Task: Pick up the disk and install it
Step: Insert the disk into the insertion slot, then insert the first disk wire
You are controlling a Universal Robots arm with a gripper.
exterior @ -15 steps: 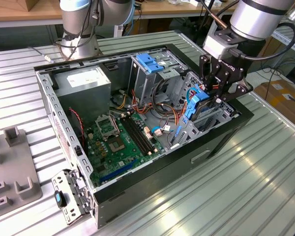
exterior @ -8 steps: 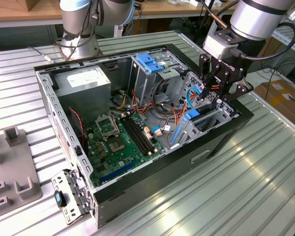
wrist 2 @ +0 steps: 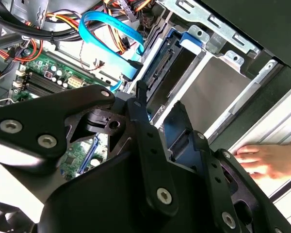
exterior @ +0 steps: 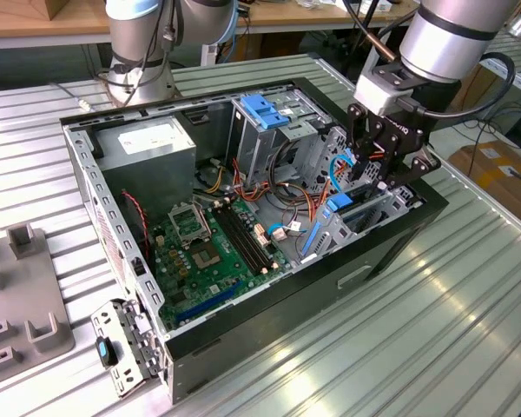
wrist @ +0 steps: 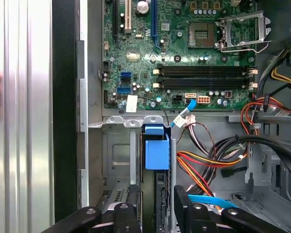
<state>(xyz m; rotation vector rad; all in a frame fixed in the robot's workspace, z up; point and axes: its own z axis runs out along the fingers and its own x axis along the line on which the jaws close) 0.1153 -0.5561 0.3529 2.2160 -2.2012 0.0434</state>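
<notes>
Straddling the disk (wrist: 157,155) from above, the gripper (wrist: 157,190) sits low over one end of the open computer case (exterior: 269,300), at the exterior view's right. I cannot tell whether it is clamped on the disk or merely set astride it. The disk stands on edge in a slot of the silver drive cage (wrist: 115,160), with a blue rail piece showing at its end. In the second wrist view its connector edge faces the inside of the case. How deep it sits in the slot is hidden.

Just beside the cage run a light-blue data cable (wrist: 211,200) and a bundle of orange, yellow and black power wires (wrist: 203,162). I judge these the nearest hazard: a loop straying across the slot could be pinched or dragged by the arm. A disk slightly tilted against the cage walls could also bind on its rails and jam under a push.

Beyond the cage lies the motherboard (wrist: 184,53), which a slipped disk could strike. Farthest out, a person's hand (wrist 2: 259,160) rests on the ribbed metal table (exterior: 451,330) just outside the case wall. It is close enough to be caught should the arm swing that way.
</notes>
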